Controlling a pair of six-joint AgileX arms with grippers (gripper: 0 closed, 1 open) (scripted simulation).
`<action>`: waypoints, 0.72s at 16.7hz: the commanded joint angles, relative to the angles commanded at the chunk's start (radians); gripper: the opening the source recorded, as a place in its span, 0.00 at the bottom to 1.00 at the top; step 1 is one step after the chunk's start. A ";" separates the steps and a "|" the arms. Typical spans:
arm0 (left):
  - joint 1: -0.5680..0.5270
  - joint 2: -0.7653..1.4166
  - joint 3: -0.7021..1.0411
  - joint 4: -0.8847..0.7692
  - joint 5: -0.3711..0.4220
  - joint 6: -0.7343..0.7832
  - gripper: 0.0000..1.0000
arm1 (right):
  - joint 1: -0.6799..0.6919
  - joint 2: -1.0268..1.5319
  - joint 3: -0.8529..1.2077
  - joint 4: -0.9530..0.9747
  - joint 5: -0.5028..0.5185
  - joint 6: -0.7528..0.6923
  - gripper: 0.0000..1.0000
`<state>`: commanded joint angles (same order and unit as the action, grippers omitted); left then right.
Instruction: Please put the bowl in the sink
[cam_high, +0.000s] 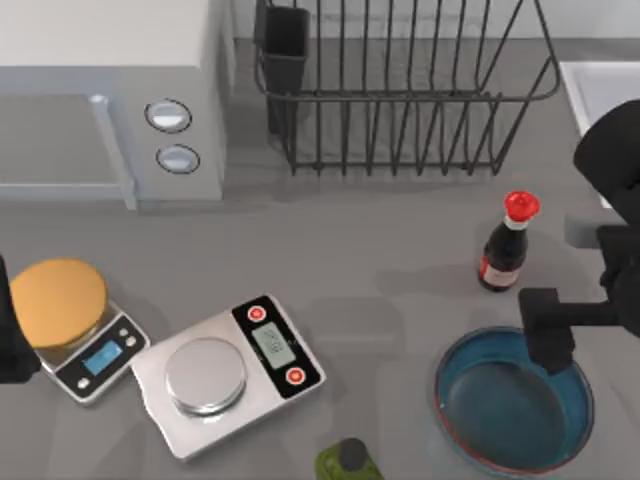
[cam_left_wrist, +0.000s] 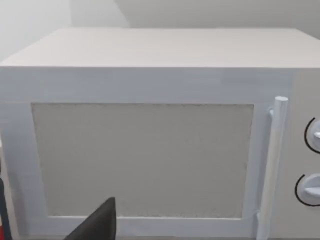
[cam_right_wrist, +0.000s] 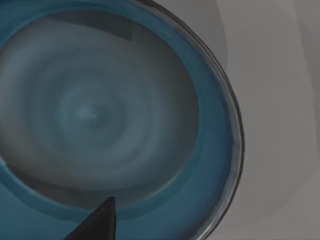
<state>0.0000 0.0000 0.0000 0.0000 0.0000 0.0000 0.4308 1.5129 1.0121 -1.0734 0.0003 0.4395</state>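
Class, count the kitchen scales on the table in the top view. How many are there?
2. The small dark scale with an orange disc sits at the table's left; the larger steel scale lies just right of it.

Microwave (cam_high: 110, 90), wire dish rack (cam_high: 400, 90), sauce bottle (cam_high: 508, 245), two scales (cam_high: 228, 372).

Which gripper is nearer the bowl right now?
Right. The right gripper hangs over the bowl at its far rim; the left arm sits at the table's left edge.
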 joint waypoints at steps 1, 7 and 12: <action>0.000 0.000 0.000 0.000 0.000 0.000 1.00 | 0.001 0.017 -0.032 0.053 0.000 0.001 1.00; 0.000 0.000 0.000 0.000 0.000 0.000 1.00 | 0.005 0.102 -0.194 0.301 0.000 0.007 1.00; 0.000 0.000 0.000 0.000 0.000 0.000 1.00 | 0.006 0.105 -0.200 0.309 0.000 0.008 0.92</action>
<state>0.0000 0.0000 0.0000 0.0000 0.0000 0.0000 0.4365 1.6182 0.8121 -0.7648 0.0003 0.4472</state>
